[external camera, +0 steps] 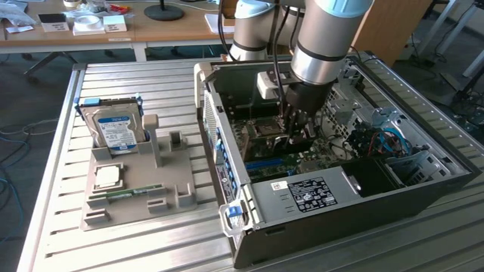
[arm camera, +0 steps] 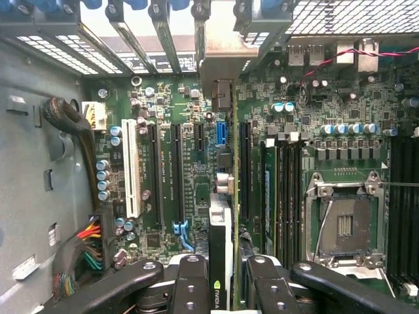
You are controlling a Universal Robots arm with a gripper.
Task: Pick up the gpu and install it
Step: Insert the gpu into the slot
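Inside the open computer case [external camera: 355, 226], the end effector [external camera: 296, 136] grips the gpu [external camera: 298, 146] above the motherboard [external camera: 261, 148]. At nine o'clock of the case, a grey holder [external camera: 144, 198] on the table [external camera: 151, 79] carries a hard drive [external camera: 115, 129].

Arm [external camera: 327, 39] upright, gripper [external camera: 295, 139] downward, partly closed.

I work in what looks like a robotics lab or test workshop: my arm [external camera: 321, 39] and gripper [external camera: 296, 136] reach into an open computer case [external camera: 363, 218] lying on a slatted metal table [external camera: 151, 241], with a grey parts fixture [external camera: 136, 198] holding a hard drive [external camera: 115, 131] beside it on the exterior view's left. At the far side stand wooden desks [external camera: 151, 31] strewn with small boxes [external camera: 87, 24], and loose cables [external camera: 15, 133] trail on the floor [external camera: 38, 90].
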